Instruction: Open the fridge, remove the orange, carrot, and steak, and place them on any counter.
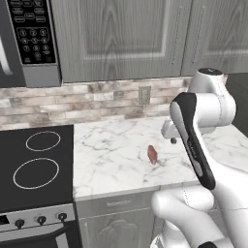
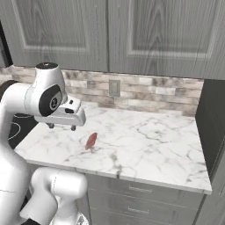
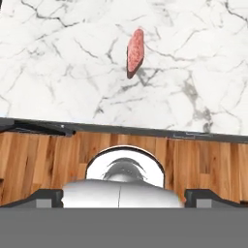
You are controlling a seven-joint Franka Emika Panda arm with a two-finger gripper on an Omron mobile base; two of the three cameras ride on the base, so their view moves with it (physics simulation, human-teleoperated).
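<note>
One item, the steak, lies on the counter; your gripper hangs wide and empty, so you likely return to the fridge next.

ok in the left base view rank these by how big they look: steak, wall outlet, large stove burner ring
1. large stove burner ring, though it sits nearer the camera
2. wall outlet
3. steak; it looks close to the outlet in size, so that order is unsure
</note>
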